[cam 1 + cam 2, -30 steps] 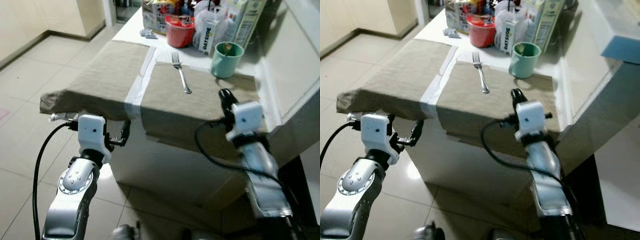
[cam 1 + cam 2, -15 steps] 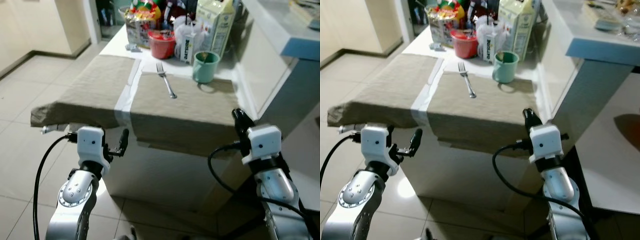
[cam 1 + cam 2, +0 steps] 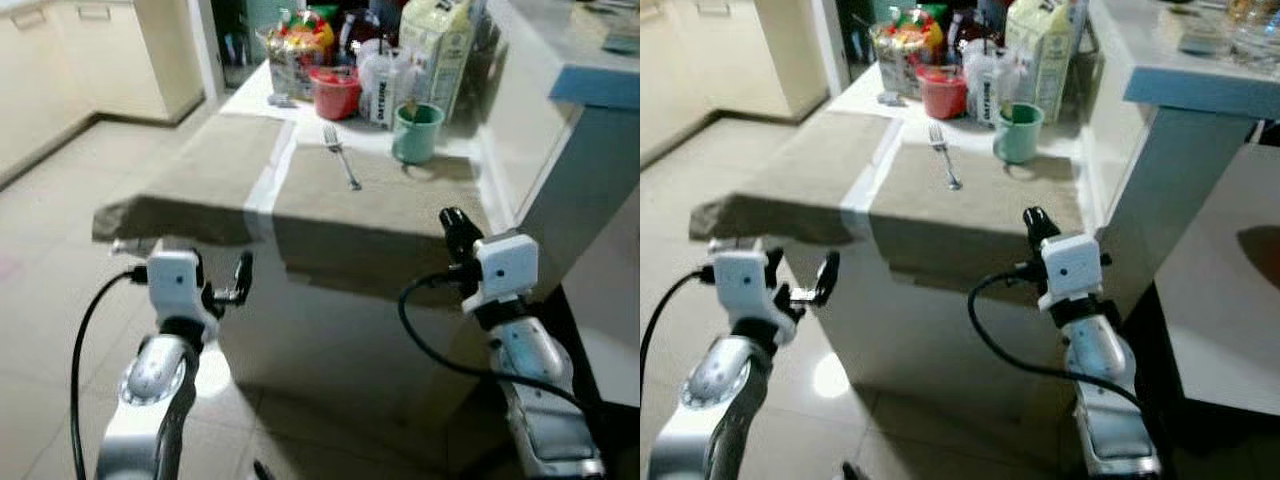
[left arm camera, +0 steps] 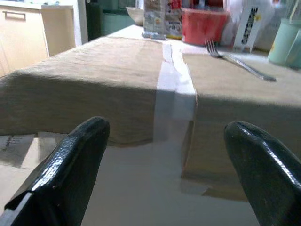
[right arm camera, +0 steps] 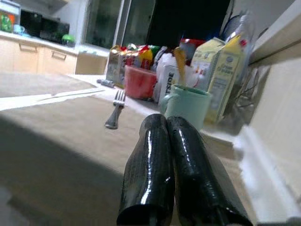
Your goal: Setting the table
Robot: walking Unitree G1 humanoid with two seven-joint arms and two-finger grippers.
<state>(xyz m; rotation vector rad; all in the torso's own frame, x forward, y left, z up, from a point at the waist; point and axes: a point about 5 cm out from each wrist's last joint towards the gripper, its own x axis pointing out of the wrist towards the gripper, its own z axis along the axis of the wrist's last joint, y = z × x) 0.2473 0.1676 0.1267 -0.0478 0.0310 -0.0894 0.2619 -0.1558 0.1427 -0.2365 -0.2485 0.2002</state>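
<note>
Two coarse beige cloth placemats lie side by side on the white table (image 3: 262, 185): left placemat (image 3: 195, 180), right placemat (image 3: 385, 190), with a bare white strip between them.

Item, silver metal fork (image 3: 342, 157): lies flat on the far part of the right placemat, tines pointing away from me, handle toward me.

Item, mint-green ceramic mug (image 3: 416, 132): upright at the far right corner of the right placemat, near the fork but apart from it, something sticking up from its mouth.

Item, red round plastic tub (image 3: 336, 94): beyond the fork, off the mats.

Item, pale yellow-green beverage carton (image 3: 435, 45): upright behind the mug, among other packets and bottles I cannot make out well.

Item, my left gripper (image 4: 162, 155): held at about table height before the left placemat's near edge, fingers (image 4: 70, 165) spread wide, nothing between them.

Item, my right gripper (image 5: 178, 188): raised at the near edge of the right placemat, aimed toward the mug, fingers (image 5: 148, 169) pressed together, nothing between them.

Item, beige tiled floor (image 3: 50, 250): to the left of the table.
</note>
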